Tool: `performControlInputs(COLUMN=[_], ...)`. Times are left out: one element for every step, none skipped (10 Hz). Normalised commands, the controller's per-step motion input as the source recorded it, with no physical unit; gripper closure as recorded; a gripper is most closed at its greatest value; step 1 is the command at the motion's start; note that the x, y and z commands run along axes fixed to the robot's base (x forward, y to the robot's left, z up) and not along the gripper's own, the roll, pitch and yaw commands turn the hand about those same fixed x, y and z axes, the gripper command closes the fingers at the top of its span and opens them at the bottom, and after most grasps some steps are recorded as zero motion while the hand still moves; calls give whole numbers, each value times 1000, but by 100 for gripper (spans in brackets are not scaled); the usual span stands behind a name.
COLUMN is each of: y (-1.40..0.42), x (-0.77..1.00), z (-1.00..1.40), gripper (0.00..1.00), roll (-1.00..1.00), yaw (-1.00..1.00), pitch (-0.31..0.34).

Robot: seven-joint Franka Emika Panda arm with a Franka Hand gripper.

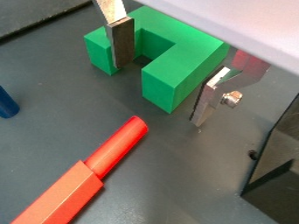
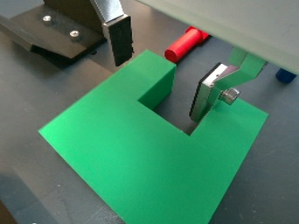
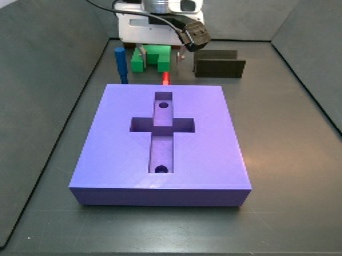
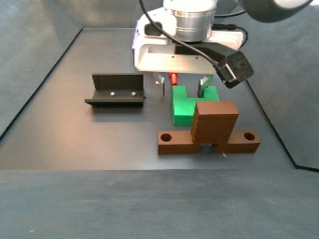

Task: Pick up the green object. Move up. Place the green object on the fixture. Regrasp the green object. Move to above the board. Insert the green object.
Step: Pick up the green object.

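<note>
Up top of the side view, gripper point(image 1: 156, 77) hangs open astride one arm of the green object point(image 1: 163, 61), nothing held; next: close and lift.

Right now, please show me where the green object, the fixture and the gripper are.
green object point(image 1: 176, 80): wrist view, top of one arm.
fixture point(image 4: 115, 90): side view, its upright wall.
gripper point(image 1: 162, 77): wrist view, midway between fingertips, straddling one arm.

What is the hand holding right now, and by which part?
Nothing yet. The hand is open, its fingers straddling one arm of the green block on the floor, pads not closed on it.
</note>
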Motion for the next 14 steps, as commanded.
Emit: performControlInputs(y=[9, 71, 63, 46, 0, 0, 49, 31, 0, 0, 0, 0, 0, 0], x=[40, 0, 0, 0, 0, 0, 0, 0, 0, 0, 0, 0, 0, 0], z=[-246, -186, -114, -77, -77, -83, -126, -174, -154, -103, 0, 0, 0, 0], gripper=[0, 0, 0, 0, 0, 0, 0, 0, 0, 0, 0, 100, 100, 100], roll=[47, 43, 21, 24, 47, 3, 21, 83, 0, 3, 0, 0, 0, 0], yaw=[0, 17, 54, 69, 69, 63, 123, 229, 77, 0, 0, 0, 0, 0], pitch=[0, 0, 0, 0, 0, 0, 0, 0, 0, 0, 0, 0, 0, 0])
